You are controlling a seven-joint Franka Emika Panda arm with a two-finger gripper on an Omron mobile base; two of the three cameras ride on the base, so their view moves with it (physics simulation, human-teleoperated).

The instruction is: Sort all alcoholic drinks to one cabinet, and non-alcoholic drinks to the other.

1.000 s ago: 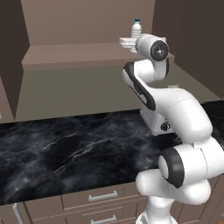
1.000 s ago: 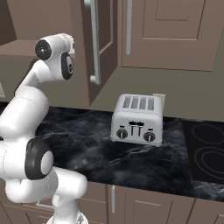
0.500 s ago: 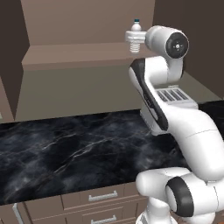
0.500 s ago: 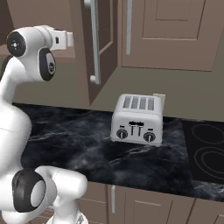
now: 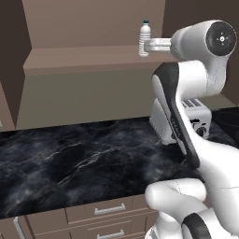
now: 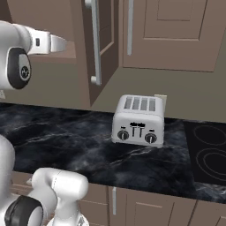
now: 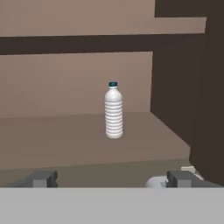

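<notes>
**Operator:** I've got the ribbed plastic water bottle [image 7: 113,112] standing upright on the cabinet shelf [image 7: 65,135], blue cap up, toward the shelf's right end and set in from its front edge. The gripper [image 7: 113,178] sits in front of it, tips spread wide, nothing between them and a clear gap to the bottle.

**Second:** So it's placed?

**Operator:** I'd judge so. In the left base view the bottle [image 5: 145,39] looks as if it's right at the end of the hand [image 5: 156,45], but that angle stacks them up, so I go by the hand view, where they're apart. I can't be fully sure how much shelf lies between bottle and edge.

**Second:** How do you want to come out?

**Operator:** Straight back along the hand's own line, jaws left wide, no sideways swing until the tips are past the shelf's front edge. The cabinet's right wall [image 7: 183,87] is close, and the open cabinet door [image 6: 99,48] hangs just beside the arm in the right base view, so I'd keep the elbow tucked. Below are the black marble counter [image 5: 70,163] and the toaster [image 6: 139,120]; I'd lower only once clear of the cabinet.
</notes>
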